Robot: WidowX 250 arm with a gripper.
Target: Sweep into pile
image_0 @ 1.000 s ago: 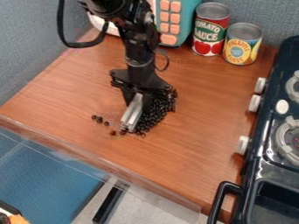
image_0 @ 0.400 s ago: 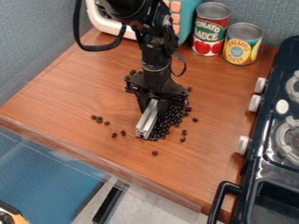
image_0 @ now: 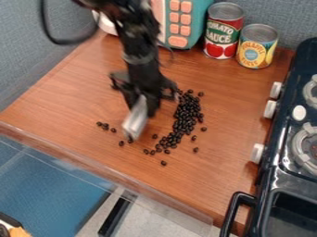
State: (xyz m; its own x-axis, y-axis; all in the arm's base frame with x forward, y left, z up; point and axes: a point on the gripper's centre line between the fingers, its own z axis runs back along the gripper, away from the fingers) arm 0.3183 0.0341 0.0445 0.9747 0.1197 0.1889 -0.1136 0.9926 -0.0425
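Silver bar [image_0: 135,122] clamped in the black WidowX gripper [image_0: 141,104], its jaws closed about the upper end, slants down toward seven o'clock over the wooden counter [image_0: 80,92]. At three o'clock, apart from the bar, the black beans [image_0: 184,116] lie in a loose crescent; a small stray cluster [image_0: 105,126] sits at nine o'clock, and a single bean [image_0: 163,163] near five. To gather well, I'd set the bar's long face low and level outside the nine o'clock strays, then push slowly toward three (round beans roll, so short strokes beat one quick swipe). Next I'd come round the far side and nudge the crescent inward, tucking its trailing lower end up toward one o'clock; a bar riding too high would skip over them, and a hard shove could scatter some toward the stove [image_0: 289,92]. Compared with the frame just before, the arm has shifted toward nine o'clock and the bar has parted from the heap, baring its ragged near edge, while the nine o'clock cluster looks unchanged.
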